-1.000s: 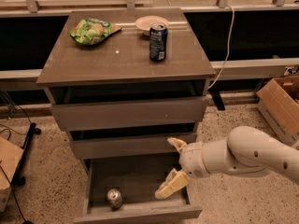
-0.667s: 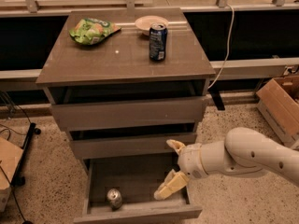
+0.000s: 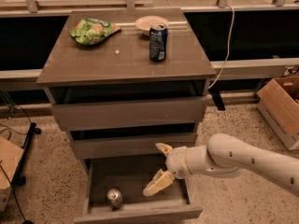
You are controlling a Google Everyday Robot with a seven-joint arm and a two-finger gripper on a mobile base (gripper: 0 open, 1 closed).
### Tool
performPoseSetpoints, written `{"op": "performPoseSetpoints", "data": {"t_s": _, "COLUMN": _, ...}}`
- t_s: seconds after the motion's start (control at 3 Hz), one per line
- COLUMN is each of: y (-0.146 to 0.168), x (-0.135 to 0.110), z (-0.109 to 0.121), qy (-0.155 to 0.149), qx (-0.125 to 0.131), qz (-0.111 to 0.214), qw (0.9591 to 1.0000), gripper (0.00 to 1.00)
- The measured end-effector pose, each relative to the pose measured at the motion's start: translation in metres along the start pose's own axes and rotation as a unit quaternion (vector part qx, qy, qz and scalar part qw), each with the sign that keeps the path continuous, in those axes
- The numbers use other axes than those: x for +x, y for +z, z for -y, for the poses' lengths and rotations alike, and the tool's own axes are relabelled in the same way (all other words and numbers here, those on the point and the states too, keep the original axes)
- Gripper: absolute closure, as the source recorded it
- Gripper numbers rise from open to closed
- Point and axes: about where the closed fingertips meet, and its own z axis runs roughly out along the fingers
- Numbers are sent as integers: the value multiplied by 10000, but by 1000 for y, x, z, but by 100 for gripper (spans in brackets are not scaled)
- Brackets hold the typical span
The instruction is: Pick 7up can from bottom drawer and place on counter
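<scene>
Worktop point(image 3: 93, 64) tops a 3-drawer cabinet. White robot arm point(image 3: 243, 160) reaches in from the right. Bottom drawer point(image 3: 140, 214) is pulled out, w/ the end effector point(image 3: 156, 169) over its right half, fingers spread wide, gripping nothing. On worktop: green chip bag point(image 3: 91, 30) back left, pale bowl point(image 3: 148, 22) & dark blue can point(image 3: 158, 42) just in front of it. 7up can point(image 3: 114, 198) stands in bottom drawer, front left, apart from end effector

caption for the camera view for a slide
Open claw over the pulled-out bottom drawer, right of the 7up can.
</scene>
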Motion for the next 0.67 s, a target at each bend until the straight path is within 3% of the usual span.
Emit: {"op": "performPoseSetpoints", "data": {"t_s": 0.67, "y": 63, "x": 40, "z": 22, "qy": -155, "qx": -178, "qz": 484, "qw": 9985, "gripper": 0}}
